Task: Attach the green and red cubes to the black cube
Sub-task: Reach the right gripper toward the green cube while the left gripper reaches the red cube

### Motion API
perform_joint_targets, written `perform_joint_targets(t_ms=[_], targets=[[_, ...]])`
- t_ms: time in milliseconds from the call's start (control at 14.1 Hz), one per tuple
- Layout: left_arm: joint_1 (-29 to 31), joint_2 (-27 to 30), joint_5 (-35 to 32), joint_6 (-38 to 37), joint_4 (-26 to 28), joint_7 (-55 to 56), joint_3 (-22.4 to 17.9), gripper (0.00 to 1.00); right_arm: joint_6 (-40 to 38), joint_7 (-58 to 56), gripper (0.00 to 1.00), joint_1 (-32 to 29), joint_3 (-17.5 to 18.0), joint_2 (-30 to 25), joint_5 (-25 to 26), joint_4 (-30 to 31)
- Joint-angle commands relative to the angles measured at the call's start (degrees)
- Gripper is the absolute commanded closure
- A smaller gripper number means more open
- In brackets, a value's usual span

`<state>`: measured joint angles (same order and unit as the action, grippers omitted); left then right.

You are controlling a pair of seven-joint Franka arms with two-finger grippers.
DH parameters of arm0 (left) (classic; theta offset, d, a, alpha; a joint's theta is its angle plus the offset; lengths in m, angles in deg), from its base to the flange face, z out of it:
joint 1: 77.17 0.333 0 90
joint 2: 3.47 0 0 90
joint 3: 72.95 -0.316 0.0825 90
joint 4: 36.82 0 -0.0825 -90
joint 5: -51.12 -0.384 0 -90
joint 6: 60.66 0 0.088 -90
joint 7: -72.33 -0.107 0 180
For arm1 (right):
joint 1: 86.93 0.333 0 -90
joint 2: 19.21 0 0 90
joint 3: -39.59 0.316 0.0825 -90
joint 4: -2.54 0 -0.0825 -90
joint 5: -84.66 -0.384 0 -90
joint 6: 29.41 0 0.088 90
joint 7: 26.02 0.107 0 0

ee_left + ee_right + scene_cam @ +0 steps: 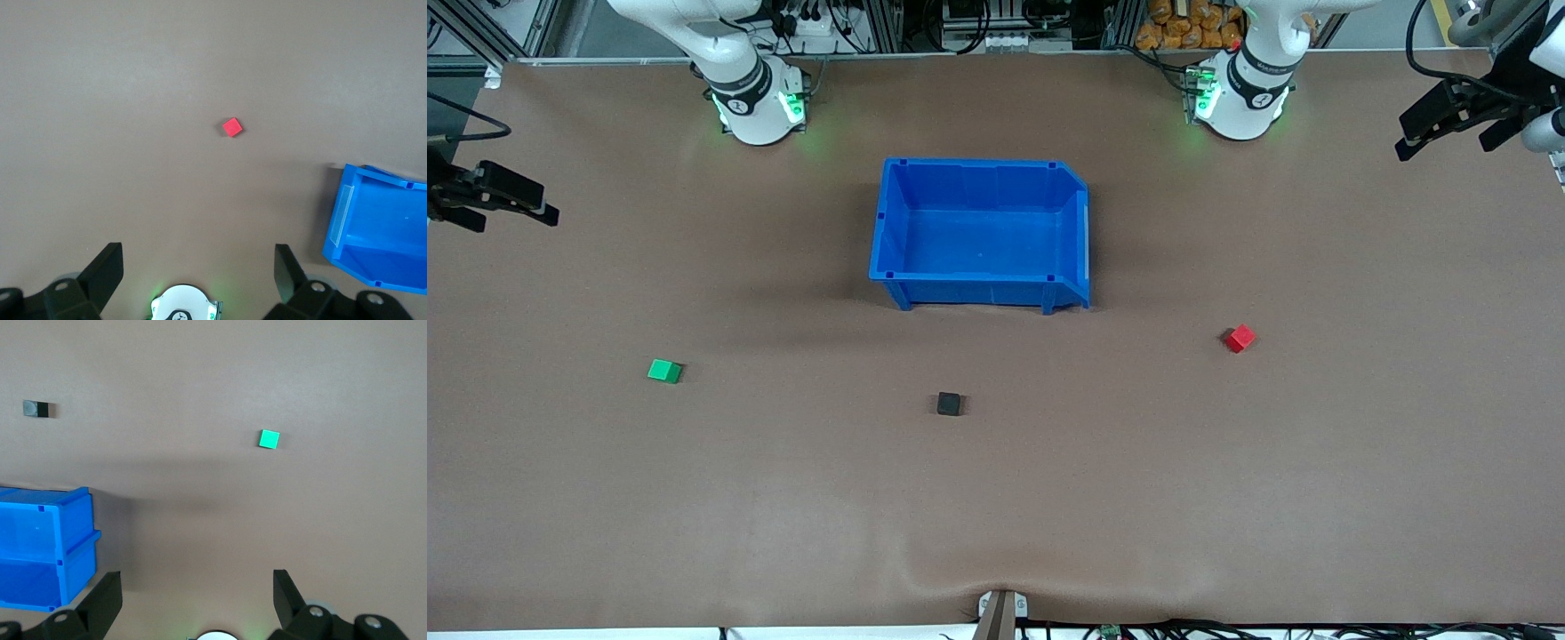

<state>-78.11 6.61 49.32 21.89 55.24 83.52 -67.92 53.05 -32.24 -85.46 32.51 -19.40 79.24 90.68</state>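
A small bright green cube sits on the brown table toward the right arm's end. A small bright red cube sits toward the left arm's end, a little farther from the front camera than the green one. A small flat black cube rests between them, nearer to the front camera than both, and well apart from each. None of the three cubes touch. A big blue plastic bin stands in the middle of the table, farther from the front camera than the black cube, and nothing lies in it. The left gripper hangs in the air over the left arm's end of the table, with its jaws wide open and nothing in them. The right gripper hangs over the right arm's end of the table, jaws wide open too, holding nothing. Both arms wait, well away from the cubes.
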Motion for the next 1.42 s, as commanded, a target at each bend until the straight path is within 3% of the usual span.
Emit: perform_joint_targets(t_ms=[0, 495, 778, 991, 1344], targets=[[-0.6, -0.3, -0.9, -0.8, -0.8, -1.3, -0.3, 0.00, -0.7, 1.0, 0.00, 0.3, 0.2, -0.4, 1.1, -0.5], [-0.5, -1.3, -0.3, -0.8, -1.7, -1.2, -0.1, 0.00, 0.3, 1.4, 0.00, 1.0, 0.3, 0.0, 6.7, -0.8], [-0.4, -1.1, -0.1, -3.3, -1.0, -1.4, -0.4, 0.00, 2.6, 1.4, 0.00, 1.0, 0.2, 2.6, 3.9, -1.3], [-0.4, -1.1, -0.1, -3.2, -0.6, -1.4, -0.4, 0.00, 4.1, 1.7, 0.00, 0.0, 0.2, 10.2, 3.1, -1.7], [-0.6, -1.6, -0.3, -2.4, 0.9, -1.4, -0.2, 0.00, 6.7, 1.4, 0.00, -2.0, 0.1, 17.1, -3.3, -1.2]])
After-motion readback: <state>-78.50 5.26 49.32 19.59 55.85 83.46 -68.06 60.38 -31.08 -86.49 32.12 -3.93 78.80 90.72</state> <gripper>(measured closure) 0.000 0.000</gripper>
